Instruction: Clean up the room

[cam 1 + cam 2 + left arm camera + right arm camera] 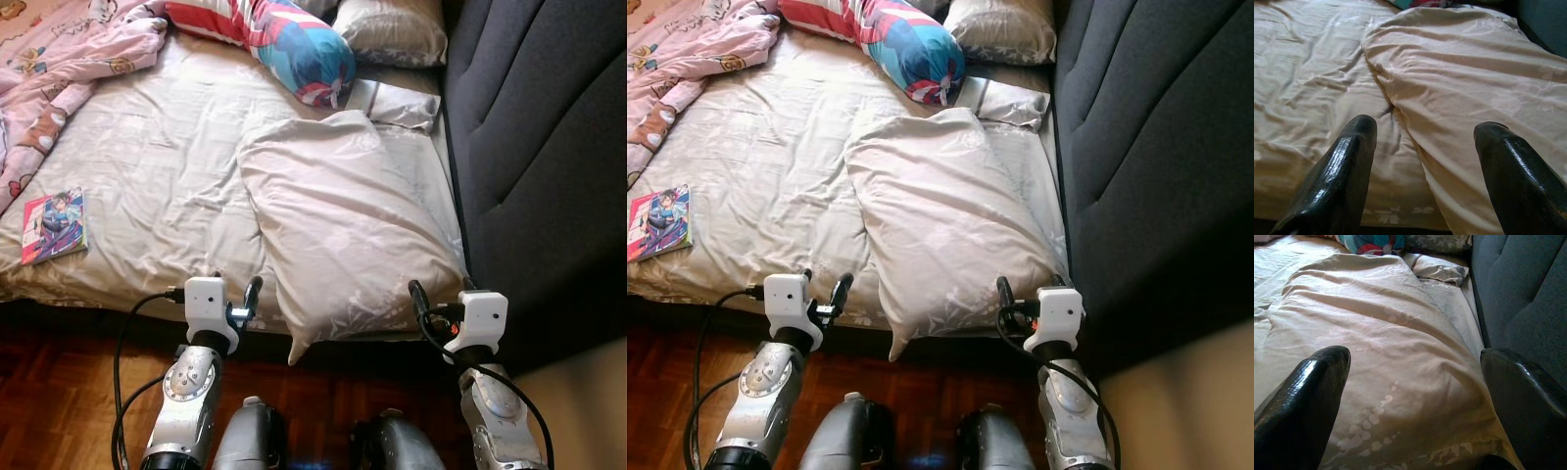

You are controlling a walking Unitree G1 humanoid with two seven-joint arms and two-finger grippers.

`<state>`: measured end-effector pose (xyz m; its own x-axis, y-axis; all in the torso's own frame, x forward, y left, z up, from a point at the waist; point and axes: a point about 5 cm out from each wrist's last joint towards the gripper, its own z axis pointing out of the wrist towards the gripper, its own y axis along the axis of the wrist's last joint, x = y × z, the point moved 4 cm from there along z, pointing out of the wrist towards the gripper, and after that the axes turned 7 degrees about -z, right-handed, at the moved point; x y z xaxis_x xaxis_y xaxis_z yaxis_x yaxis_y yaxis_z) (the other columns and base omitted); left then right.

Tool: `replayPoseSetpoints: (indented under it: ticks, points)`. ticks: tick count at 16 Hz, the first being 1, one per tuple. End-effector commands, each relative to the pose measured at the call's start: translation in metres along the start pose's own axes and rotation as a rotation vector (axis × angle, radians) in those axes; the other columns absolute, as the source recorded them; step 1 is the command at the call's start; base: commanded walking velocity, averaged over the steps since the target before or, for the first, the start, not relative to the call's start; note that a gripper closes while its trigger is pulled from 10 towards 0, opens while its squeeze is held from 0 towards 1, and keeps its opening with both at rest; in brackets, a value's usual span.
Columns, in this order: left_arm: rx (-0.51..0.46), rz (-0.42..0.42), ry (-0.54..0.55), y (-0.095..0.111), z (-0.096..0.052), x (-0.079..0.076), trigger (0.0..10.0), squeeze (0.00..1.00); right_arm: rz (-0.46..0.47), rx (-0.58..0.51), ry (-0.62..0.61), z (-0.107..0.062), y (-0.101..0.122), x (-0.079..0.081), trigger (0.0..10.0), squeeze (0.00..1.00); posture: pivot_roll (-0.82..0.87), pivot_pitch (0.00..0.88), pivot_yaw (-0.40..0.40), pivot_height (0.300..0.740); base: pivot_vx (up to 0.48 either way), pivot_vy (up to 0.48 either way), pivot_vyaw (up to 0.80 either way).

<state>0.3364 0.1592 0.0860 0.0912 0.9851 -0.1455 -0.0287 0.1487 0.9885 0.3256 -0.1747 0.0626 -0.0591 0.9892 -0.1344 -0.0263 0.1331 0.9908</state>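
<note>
A big beige pillow [343, 225] lies askew on the bed [147, 166], one corner hanging over the near edge. My left gripper [235, 287] is open at that edge, just left of the pillow's near corner; its wrist view has the pillow [1469, 83] between and beyond the spread fingers [1352, 156]. My right gripper [441, 291] is open too, at the pillow's near right corner beside the headboard. In the right wrist view the pillow [1381, 338] stretches ahead of the fingers [1312, 387]. Neither gripper holds anything.
A comic book [55, 225] lies on the sheet at the left. A pink blanket [59, 69] is bunched at the far left. A colourful bolster [294, 44], a grey patterned pillow [392, 29] and a small beige pillow [402, 103] sit farther back. The dark grey headboard [539, 147] rises on the right. Below is wooden floor [59, 392].
</note>
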Motion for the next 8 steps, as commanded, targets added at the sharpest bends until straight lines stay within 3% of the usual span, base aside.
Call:
replayPoseSetpoints:
  ticks: [1, 8]
  points:
    - [0.007, -0.006, -0.007, -0.0012, -0.003, -0.0009, 10.0, 0.0, 0.0, 0.04, -0.001, -0.0053, -0.0103, -0.0002, 10.0, 0.0, -0.01, 0.273, 0.01, 0.661, 0.277, 0.0, 0.0]
    - [0.005, -0.006, -0.012, 0.001, -0.0018, -0.0015, 10.0, 0.0, 0.004, 0.047, 0.018, -0.0047, -0.0112, 0.0035, 10.0, 0.0, -0.01, 0.277, 0.013, 0.661, 0.281, 0.0, 0.0]
